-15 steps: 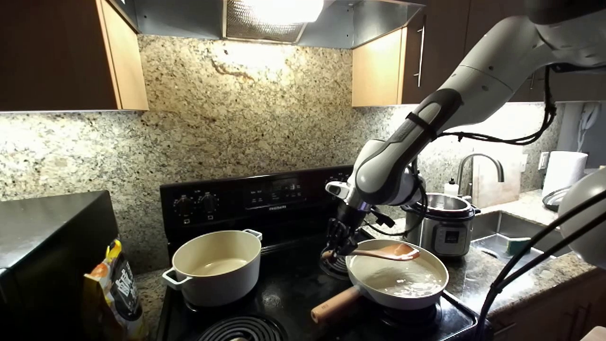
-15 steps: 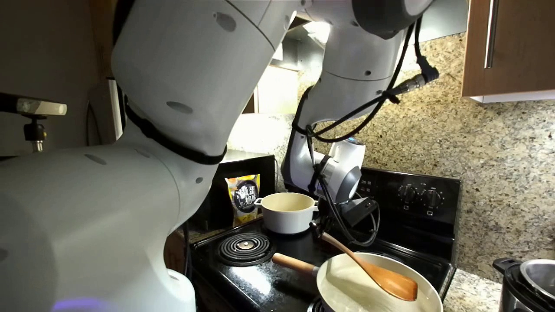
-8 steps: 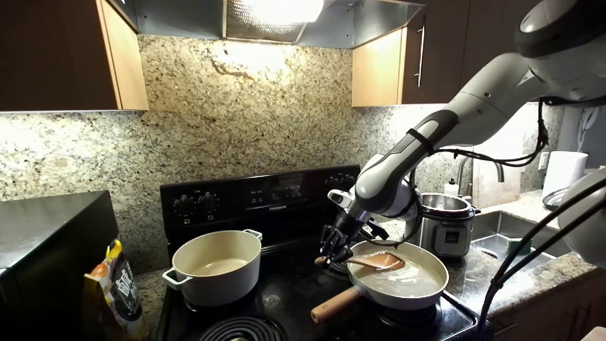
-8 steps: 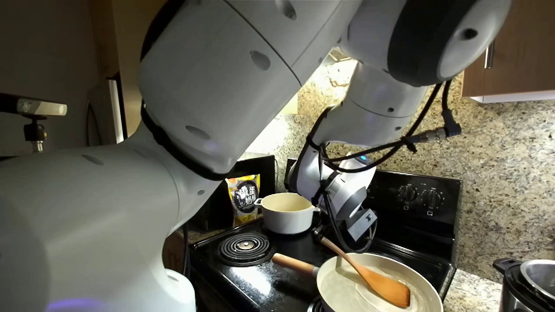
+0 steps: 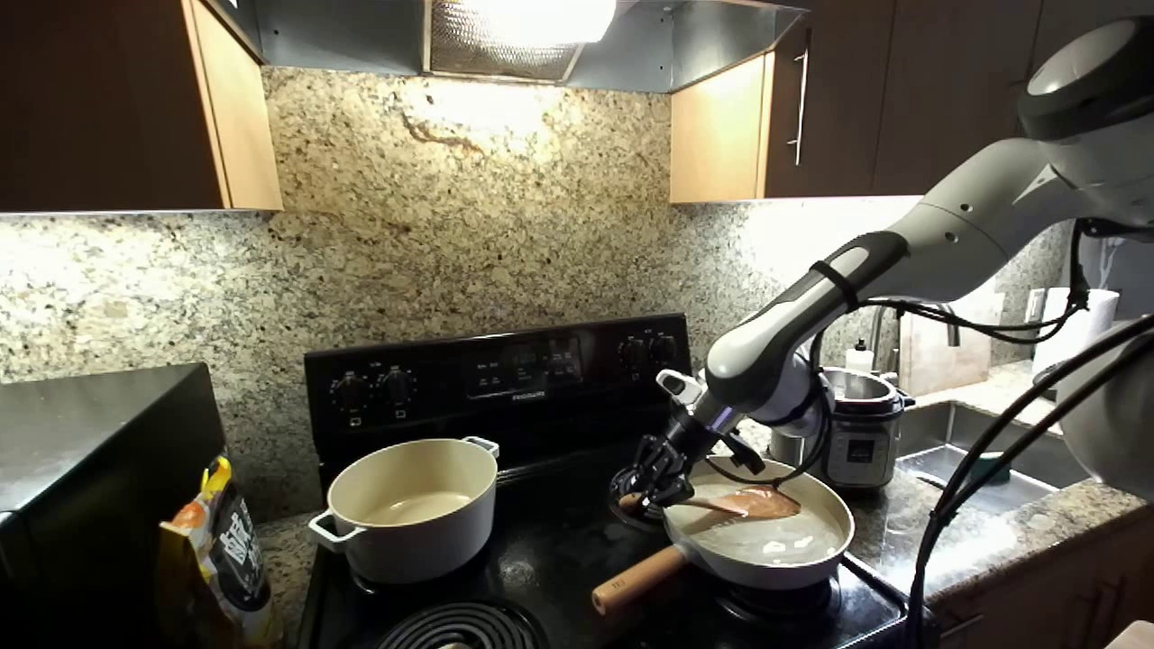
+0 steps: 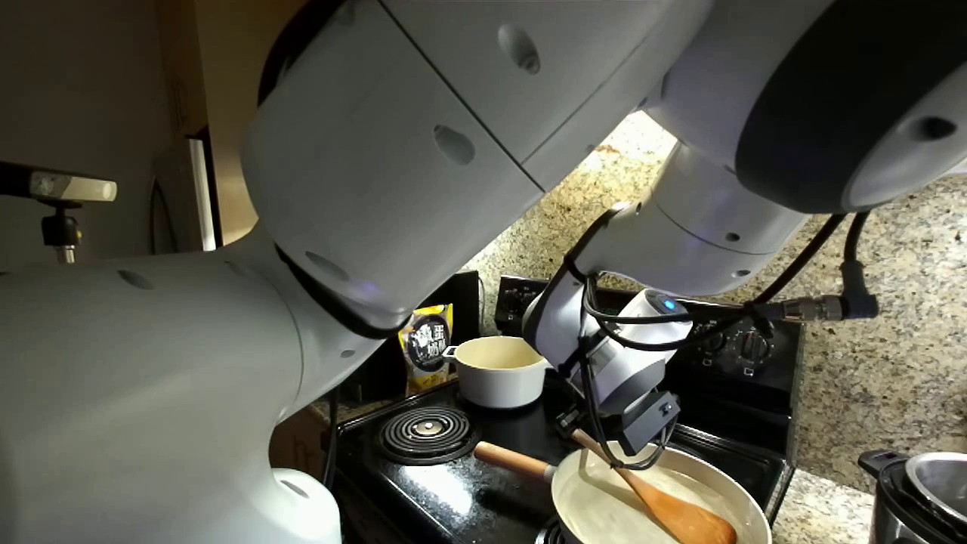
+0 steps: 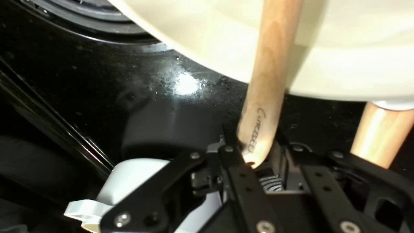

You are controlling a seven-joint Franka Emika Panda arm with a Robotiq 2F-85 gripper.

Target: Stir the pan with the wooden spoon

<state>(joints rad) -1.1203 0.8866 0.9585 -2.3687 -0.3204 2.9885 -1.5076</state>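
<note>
My gripper (image 7: 256, 142) is shut on the end of the wooden spoon (image 7: 271, 61), whose handle runs up from between the fingers and across the pan (image 7: 207, 38). In both exterior views the spoon's reddish-brown blade (image 5: 768, 502) slants down inside the pan (image 6: 593, 495); I cannot tell whether it touches the bottom. Glints show on the pan's pale floor, as of a thin liquid. The black gripper (image 5: 656, 498) hangs just outside the pan's rim, above the stove. Arm and cable partly cover the spoon's handle (image 6: 593, 446) in an exterior view.
The pan's thick handle (image 5: 640, 580) sticks out over the stovetop. A cream two-handled pot (image 5: 424, 545) stands on another burner, near a yellow-black bag (image 6: 427, 347). Beside the stove is a steel electric pot (image 5: 861, 451). A control panel (image 5: 505, 379) rises behind.
The arm has come down, and the spoon's blade with it, lower into the pan. In an exterior view, gripper and spoon shifted left, then back right. The pan stayed put.
</note>
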